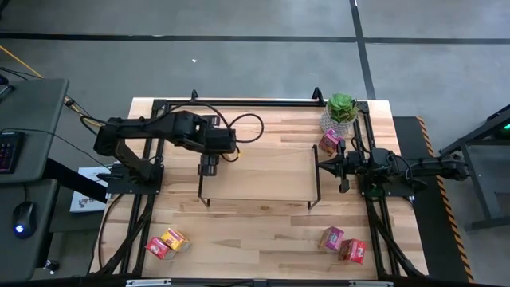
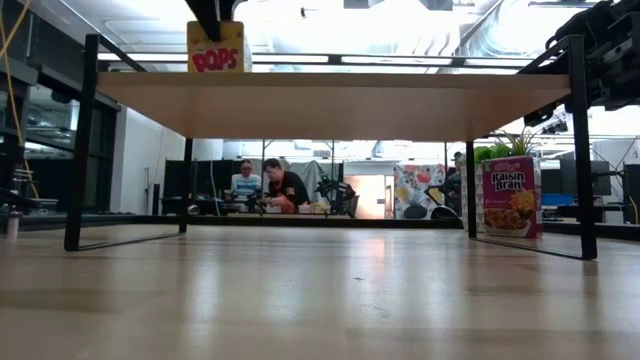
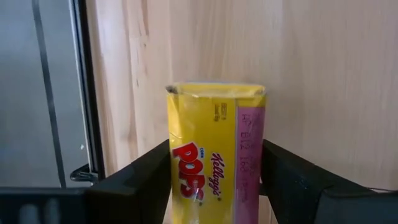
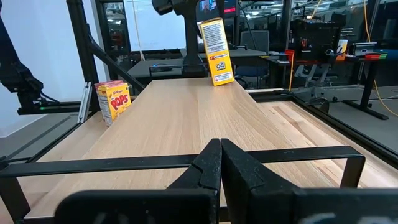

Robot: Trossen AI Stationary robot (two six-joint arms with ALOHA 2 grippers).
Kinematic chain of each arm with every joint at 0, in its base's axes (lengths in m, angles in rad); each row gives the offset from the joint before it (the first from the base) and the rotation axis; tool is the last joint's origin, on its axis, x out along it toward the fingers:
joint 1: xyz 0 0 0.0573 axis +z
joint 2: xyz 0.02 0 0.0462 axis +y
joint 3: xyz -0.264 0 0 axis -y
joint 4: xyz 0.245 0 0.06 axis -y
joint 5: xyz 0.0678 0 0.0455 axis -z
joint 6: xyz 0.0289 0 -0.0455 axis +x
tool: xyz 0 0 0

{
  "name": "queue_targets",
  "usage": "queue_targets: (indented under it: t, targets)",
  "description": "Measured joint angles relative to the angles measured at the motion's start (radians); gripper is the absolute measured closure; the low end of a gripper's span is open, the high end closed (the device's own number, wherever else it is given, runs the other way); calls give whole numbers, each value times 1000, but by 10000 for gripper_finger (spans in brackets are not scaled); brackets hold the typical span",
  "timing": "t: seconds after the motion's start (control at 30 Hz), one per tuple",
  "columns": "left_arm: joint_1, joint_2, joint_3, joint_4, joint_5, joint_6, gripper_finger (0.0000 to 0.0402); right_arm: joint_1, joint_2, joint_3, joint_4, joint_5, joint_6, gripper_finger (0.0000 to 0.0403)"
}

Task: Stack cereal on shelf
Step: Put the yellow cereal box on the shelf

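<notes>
One yellow cereal box [image 3: 214, 155] sits pinched in your left hand [image 1: 208, 165] at the shelf's [image 1: 263, 179] left end. Lower it flat onto the wood, then release; your right hand [image 1: 343, 169] waits, fingers pressed together.

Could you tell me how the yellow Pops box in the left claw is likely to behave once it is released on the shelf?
The yellow Pops box looks like light cardboard, so the left claw could dent it. It will stand tall and narrow on the shelf, so a nudge may tip it.

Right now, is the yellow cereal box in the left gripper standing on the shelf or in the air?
It is in the air: the yellow box is just above the top, tilted, held by the left gripper.
</notes>
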Motion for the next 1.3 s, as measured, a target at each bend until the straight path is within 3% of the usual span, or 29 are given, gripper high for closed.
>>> queue_targets:
  t: [0.23, 1.3]
  targets:
    - [27, 0, 58, 1, -1, 1, 188, 0, 0, 0, 0, 0, 0, 402]
    - [50, -7, 59, 0, 58, 8, 188, 0, 0, 0, 0, 1, 0, 402]
